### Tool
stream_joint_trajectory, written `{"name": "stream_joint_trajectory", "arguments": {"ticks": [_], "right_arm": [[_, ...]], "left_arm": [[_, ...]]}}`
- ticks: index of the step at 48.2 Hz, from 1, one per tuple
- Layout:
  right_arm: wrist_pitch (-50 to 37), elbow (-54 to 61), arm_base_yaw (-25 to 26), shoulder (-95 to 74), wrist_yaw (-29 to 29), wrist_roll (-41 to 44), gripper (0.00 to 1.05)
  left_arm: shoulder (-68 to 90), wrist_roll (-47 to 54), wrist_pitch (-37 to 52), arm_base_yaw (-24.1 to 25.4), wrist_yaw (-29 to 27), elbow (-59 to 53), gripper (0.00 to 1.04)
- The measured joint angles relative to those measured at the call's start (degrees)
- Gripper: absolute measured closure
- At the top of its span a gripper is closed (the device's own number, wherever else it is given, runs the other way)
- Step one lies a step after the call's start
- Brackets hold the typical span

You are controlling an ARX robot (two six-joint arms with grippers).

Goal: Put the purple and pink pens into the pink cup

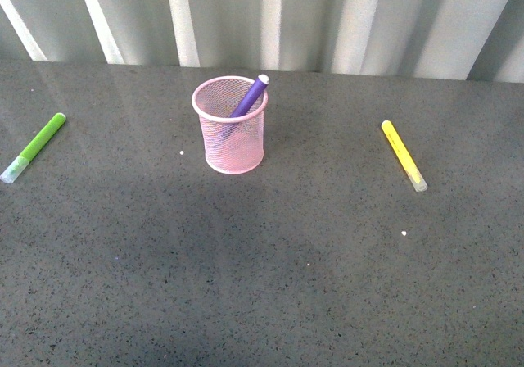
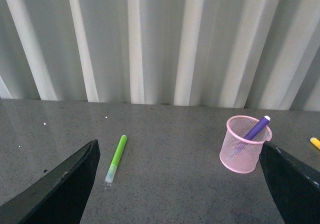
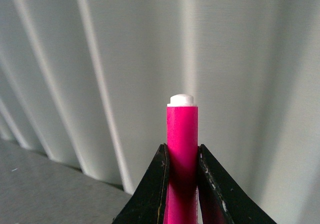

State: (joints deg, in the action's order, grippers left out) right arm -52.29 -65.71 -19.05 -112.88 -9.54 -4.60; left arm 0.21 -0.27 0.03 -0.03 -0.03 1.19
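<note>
Your right hand [image 3: 182, 151] pinches the pink pen [image 3: 182, 124] lengthwise for the pink cup [image 1: 235, 156] (purple pen [image 1: 250, 96] leans one o'clock); left hand [image 2: 179, 151] spread, empty.

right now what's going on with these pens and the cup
The robot is loading pens into the pink mesh cup. The purple pen is already in it, leaning on the rim. The right gripper is shut on the pink pen, held off the table and out of the front view. The left gripper is open and empty. A lime-green pen lies left of the cup and a yellow pen right of it, untouched.
</note>
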Motion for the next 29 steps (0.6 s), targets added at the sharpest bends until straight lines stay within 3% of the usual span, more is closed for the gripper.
{"name": "stream_joint_trajectory", "arguments": {"ticks": [11,29], "right_arm": [[-3.7,-1.2,-5.3,-8.0,-2.4,-0.4,0.94],[-0.6,-14.8,-7.4,-19.4,0.2,-5.3,0.94]], "left_arm": [[0.0,0.0,0.0,0.0,0.0,0.0,0.07],[0.0,0.0,0.0,0.0,0.0,0.0,0.07]]}}
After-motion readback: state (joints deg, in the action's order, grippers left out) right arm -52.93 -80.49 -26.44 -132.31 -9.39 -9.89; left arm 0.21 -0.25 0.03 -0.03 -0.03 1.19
